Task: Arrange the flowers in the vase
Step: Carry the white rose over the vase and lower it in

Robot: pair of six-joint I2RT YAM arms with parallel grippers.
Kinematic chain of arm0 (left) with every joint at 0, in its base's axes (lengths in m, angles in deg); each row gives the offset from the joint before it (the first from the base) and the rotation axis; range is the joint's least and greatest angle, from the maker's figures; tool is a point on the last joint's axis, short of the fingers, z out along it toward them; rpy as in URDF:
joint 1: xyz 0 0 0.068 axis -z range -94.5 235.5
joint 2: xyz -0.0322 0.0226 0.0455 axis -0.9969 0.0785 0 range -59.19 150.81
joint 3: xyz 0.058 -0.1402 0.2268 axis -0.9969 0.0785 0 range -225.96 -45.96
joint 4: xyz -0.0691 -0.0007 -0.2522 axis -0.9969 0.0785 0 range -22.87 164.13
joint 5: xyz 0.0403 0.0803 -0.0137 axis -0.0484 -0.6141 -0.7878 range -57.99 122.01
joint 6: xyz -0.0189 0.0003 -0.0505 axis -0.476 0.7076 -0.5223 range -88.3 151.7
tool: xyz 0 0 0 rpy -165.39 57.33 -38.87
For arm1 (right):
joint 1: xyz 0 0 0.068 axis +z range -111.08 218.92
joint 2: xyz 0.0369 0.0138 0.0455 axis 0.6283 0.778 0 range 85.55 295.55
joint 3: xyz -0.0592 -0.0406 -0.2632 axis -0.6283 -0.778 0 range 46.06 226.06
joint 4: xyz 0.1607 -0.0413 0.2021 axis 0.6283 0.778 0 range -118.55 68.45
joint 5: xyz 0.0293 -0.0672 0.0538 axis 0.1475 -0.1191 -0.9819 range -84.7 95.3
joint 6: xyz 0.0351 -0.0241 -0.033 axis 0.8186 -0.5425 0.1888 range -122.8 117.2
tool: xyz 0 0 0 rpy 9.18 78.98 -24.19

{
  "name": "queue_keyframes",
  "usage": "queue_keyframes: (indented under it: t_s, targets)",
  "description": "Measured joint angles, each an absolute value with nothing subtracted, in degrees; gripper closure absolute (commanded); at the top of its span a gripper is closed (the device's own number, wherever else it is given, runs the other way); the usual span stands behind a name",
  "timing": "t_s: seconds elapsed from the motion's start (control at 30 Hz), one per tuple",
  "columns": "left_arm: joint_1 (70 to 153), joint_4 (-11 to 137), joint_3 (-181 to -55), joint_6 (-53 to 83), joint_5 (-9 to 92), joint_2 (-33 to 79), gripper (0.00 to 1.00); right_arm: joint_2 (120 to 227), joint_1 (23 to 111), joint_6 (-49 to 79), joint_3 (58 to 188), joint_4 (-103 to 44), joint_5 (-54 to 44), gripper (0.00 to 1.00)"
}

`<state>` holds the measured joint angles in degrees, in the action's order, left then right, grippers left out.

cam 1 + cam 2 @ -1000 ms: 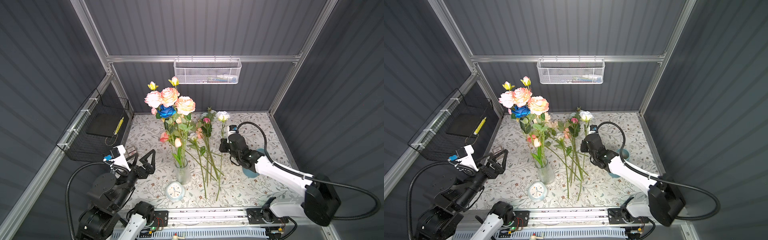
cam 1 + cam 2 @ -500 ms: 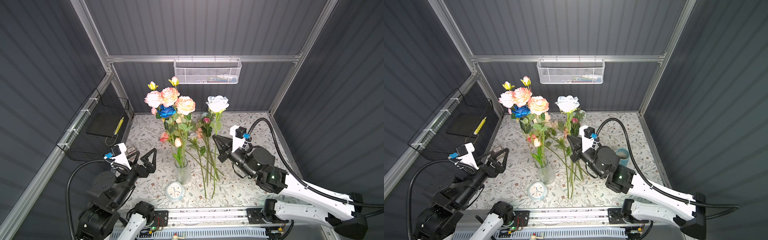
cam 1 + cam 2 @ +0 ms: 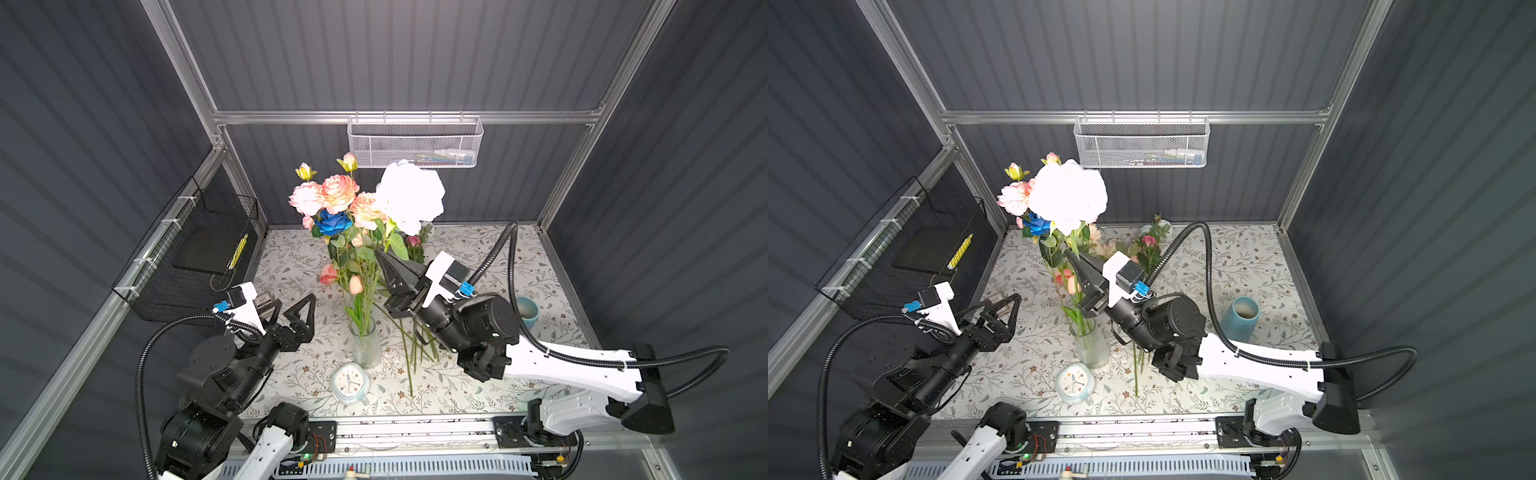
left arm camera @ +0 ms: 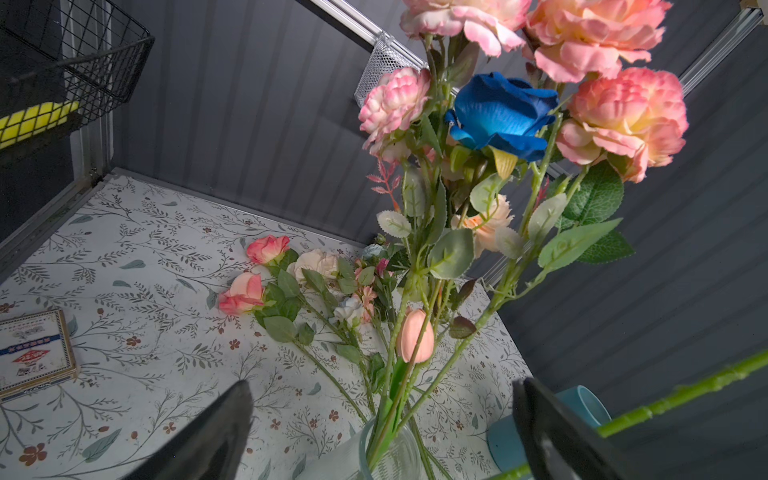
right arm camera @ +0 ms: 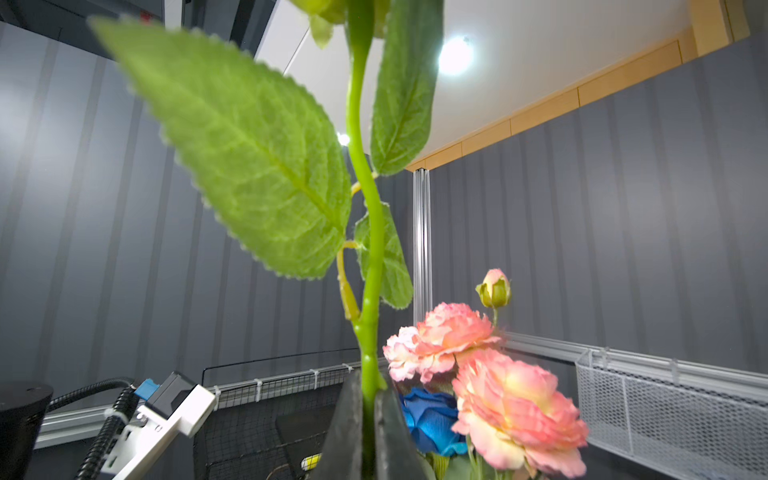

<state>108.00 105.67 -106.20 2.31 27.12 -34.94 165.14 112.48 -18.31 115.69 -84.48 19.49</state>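
The left arm (image 3: 216,374) and right arm (image 3: 561,370) pair black joints with white link shells. Each wrist carries a white bracket (image 3: 436,274), a blue connector (image 3: 466,287) and a black ribbed hose (image 3: 494,253). The left gripper (image 3: 293,301) and right gripper (image 3: 380,255) have black triangular fingers. A silver rail (image 3: 415,428) runs at six o'clock.

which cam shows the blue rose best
The left wrist view: the blue rose is large, sharp and nearly whole. In both top views the rose is small. The right wrist view shows only part, behind a pink peony.
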Motion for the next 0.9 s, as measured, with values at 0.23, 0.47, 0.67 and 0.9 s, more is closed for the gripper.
queue_keyframes:
  t_s: [0.23,0.47,0.67,0.9]
  targets:
    - [108.0,105.7,-106.2,2.3,27.1,-34.9,0.0,169.3,112.5,-23.9,116.6,-88.7,19.9,1.0]
    - [108.0,105.7,-106.2,2.3,27.1,-34.9,0.0,170.5,112.4,-25.3,115.0,-89.3,21.2,1.0]
    - [108.0,105.7,-106.2,2.3,27.1,-35.0,0.0,170.4,112.4,-22.1,110.3,-86.3,23.3,1.0]
    - [108.0,105.7,-105.3,2.3,27.7,-35.2,0.0,170.4,112.4,-15.5,103.3,-81.4,26.8,0.84]
